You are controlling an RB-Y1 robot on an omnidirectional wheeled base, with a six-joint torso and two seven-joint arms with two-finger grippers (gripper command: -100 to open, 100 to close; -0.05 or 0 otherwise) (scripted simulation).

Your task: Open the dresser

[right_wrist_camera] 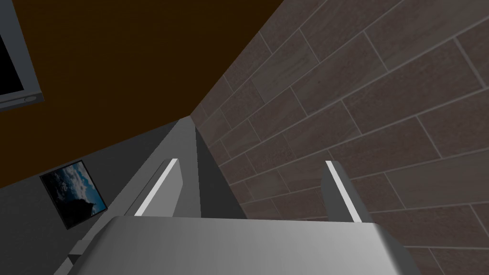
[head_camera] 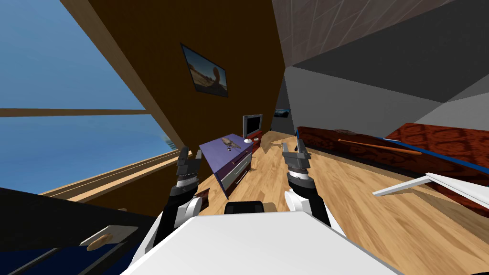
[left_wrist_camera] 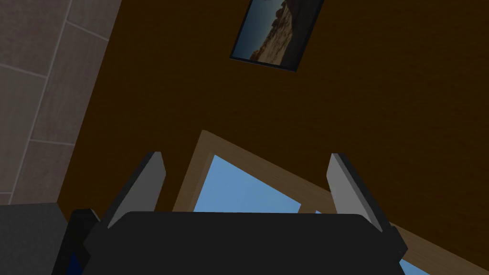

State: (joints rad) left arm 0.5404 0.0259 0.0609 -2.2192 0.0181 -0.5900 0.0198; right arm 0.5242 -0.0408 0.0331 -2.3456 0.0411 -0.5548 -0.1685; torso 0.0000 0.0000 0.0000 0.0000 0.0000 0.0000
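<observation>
Boxy dresser [head_camera: 217, 155], flat purple top, one grey drawer front, long bar handles, stands ahead on the plank wood floor [head_camera: 272, 181] by the brown wall; left tool [head_camera: 190, 153] and right tool [head_camera: 292, 145] raised near it, thin blades spread wide, gripping nothing

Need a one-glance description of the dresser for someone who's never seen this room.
Find the brown wall with the framed picture; the dresser stands on the wood floor below it. It alone has a purple top and one grey drawer front, unlike the dark red stand with a screen beyond it.
</observation>
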